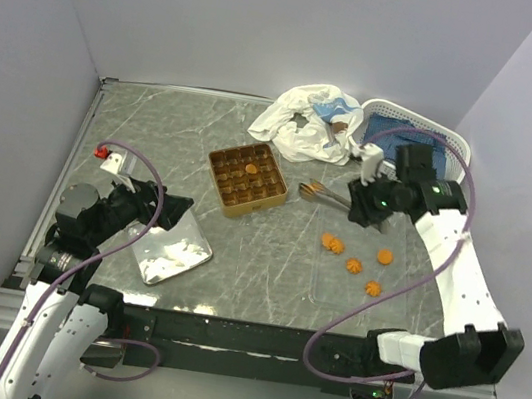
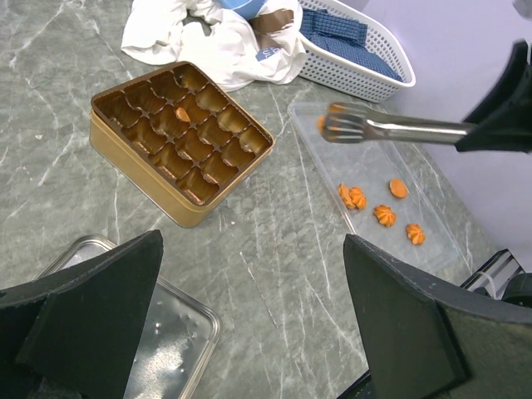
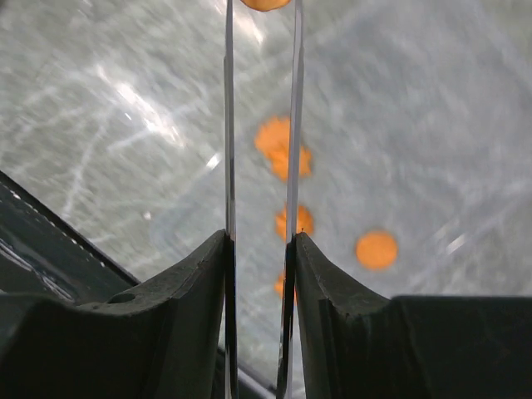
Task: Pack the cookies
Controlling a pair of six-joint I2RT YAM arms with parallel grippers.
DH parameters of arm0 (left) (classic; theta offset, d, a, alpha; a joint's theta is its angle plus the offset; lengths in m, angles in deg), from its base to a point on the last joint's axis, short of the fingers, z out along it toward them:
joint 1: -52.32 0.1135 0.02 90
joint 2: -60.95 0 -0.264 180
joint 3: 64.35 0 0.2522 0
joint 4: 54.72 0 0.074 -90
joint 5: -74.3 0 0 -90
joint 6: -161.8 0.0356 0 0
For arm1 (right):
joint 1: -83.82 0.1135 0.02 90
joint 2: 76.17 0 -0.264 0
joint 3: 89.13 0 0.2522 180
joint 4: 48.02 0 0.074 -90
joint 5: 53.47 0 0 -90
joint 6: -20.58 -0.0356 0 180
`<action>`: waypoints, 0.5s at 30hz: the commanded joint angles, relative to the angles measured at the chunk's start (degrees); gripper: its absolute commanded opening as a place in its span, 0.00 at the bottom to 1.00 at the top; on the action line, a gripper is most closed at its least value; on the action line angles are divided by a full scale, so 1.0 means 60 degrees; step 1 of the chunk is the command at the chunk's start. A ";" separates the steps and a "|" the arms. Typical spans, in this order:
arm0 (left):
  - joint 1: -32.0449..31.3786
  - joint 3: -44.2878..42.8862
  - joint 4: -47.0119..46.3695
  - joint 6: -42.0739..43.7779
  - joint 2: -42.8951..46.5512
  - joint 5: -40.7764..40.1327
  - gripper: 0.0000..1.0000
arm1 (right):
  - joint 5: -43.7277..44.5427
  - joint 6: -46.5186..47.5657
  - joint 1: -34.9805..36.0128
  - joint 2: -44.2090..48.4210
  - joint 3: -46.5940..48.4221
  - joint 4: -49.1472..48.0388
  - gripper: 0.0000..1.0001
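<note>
Several small orange cookies (image 1: 353,266) lie on a clear flat tray (image 1: 400,282), right of the square golden tin (image 1: 247,178). One cookie (image 2: 181,114) sits in a cell of the tin (image 2: 179,137). My right gripper (image 1: 362,203) is shut on metal tongs (image 1: 325,197). The tong tips pinch a cookie (image 2: 332,125) above the tray's far end, right of the tin. From the right wrist, the tong blades (image 3: 229,125) run up from my gripper (image 3: 259,241) to that cookie (image 3: 264,3); loose cookies (image 3: 283,148) lie below. My left gripper (image 2: 253,316) is open and holds nothing, near the table's front left.
A shiny rectangular lid (image 1: 171,253) lies under my left gripper. A crumpled white bag (image 1: 309,120) and a white basket (image 1: 413,132) holding blue cloth stand at the back right. A small red cable plug sits on my left wrist camera.
</note>
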 commanded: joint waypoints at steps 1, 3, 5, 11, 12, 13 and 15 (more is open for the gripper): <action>0.0052 0.0025 -0.0424 0.0097 -0.0088 -0.0021 0.96 | 0.0045 -0.0742 0.1212 -0.0959 0.1434 -0.0656 0.35; 0.0067 0.0011 -0.0409 0.0097 -0.0102 -0.0064 0.96 | 0.0089 -0.0801 0.1796 -0.1647 0.2181 -0.0656 0.35; 0.0067 0.0025 -0.0395 0.0112 -0.0132 -0.0109 0.96 | 0.0176 -0.0904 0.2135 -0.2377 0.2925 -0.0656 0.35; 0.0081 0.0011 -0.0365 0.0112 -0.0132 -0.0211 0.96 | 0.0338 -0.1021 0.3044 -0.4267 0.4947 -0.0452 0.35; 0.0082 -0.0004 -0.0365 0.0112 -0.0146 -0.0211 0.96 | 0.0367 -0.1021 0.3117 -0.4489 0.5198 -0.0407 0.35; 0.0082 -0.0004 -0.0365 0.0112 -0.0146 -0.0211 0.96 | 0.0396 -0.1021 0.3249 -0.4723 0.5447 -0.0334 0.36; 0.0082 -0.0004 -0.0365 0.0112 -0.0146 -0.0211 0.97 | 0.0498 -0.1036 0.3381 -0.5281 0.6078 -0.0158 0.36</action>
